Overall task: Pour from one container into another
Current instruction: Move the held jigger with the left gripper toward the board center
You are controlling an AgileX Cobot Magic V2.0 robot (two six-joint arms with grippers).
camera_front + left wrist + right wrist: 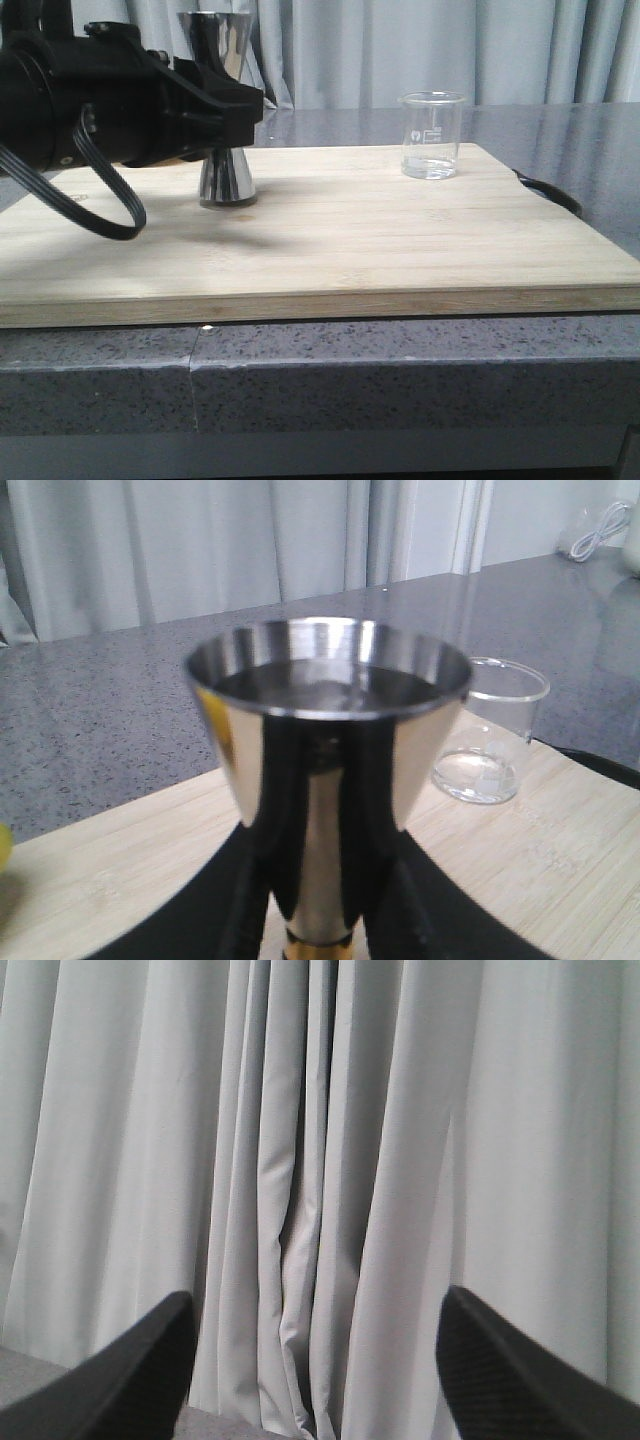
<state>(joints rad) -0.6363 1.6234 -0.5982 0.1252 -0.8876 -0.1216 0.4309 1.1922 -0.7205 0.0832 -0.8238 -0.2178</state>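
Note:
The steel hourglass jigger (226,178) stands upright on the left rear part of the wooden board (350,240). My left gripper (240,105) comes in from the left and is shut on the jigger at its narrow waist. In the left wrist view the jigger (330,680) fills the middle, its upper cup showing bare steel inside, and the left gripper (320,890) has a finger on each side of the waist. The clear glass beaker (432,135) stands apart at the board's right rear, also the beaker (495,735). My right gripper (315,1360) is open, facing curtains, with nothing between its fingers.
The board lies on a grey speckled counter (400,370). A black strap (550,190) sticks out at the board's right edge. The left arm's black cable (90,210) loops low over the board's left side. Grey curtains hang behind.

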